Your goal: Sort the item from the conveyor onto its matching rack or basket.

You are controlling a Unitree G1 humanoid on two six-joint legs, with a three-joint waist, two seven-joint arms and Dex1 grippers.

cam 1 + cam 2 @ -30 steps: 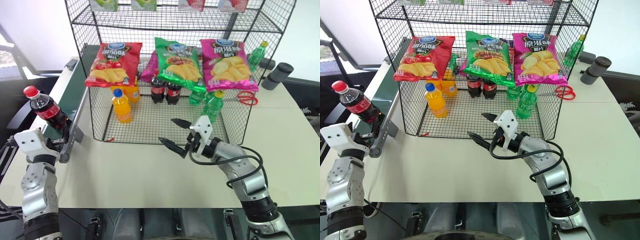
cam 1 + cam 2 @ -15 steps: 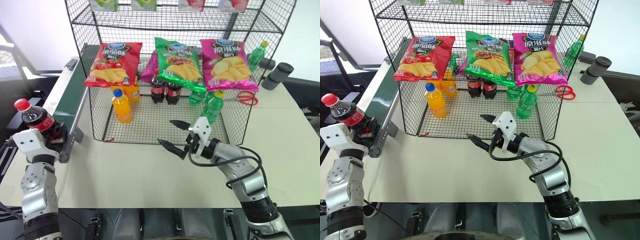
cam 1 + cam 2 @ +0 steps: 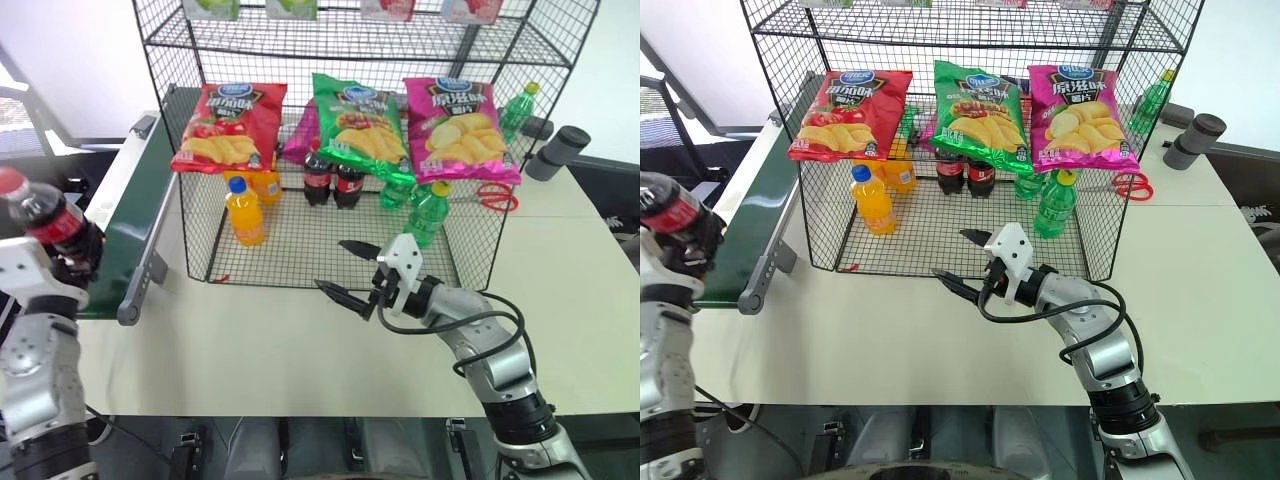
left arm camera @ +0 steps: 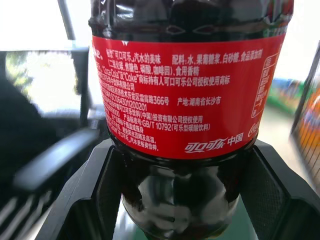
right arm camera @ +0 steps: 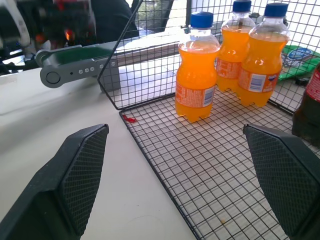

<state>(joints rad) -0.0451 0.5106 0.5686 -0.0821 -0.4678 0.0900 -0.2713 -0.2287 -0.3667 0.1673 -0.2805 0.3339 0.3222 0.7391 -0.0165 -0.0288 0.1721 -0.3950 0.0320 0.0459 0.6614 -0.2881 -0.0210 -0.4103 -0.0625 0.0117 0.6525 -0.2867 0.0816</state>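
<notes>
The item, a small cola bottle (image 3: 48, 216) with a red cap and red label, tilts at the far left beside the conveyor (image 3: 128, 222), lifted off the belt. My left gripper (image 3: 72, 258) is shut on its lower body. In the left wrist view both black fingers (image 4: 95, 192) press the dark bottle (image 4: 185, 95) below its label. The black wire rack (image 3: 330, 250) stands mid-table, with crisp bags hung across it and two colas (image 3: 332, 182) inside. My right gripper (image 3: 332, 265) hovers open at the rack's front edge, holding nothing.
Inside the rack stand orange-drink bottles (image 5: 197, 70) on the left and green bottles (image 3: 428, 212) on the right. Red scissors (image 3: 490, 197) and a grey cylinder (image 3: 556, 150) lie on the table to the right. Open tabletop (image 3: 260, 340) lies in front of the rack.
My left gripper closed on the cola bottle and raised it up and leftward off the conveyor's end. The right arm has stayed still with its gripper open.
</notes>
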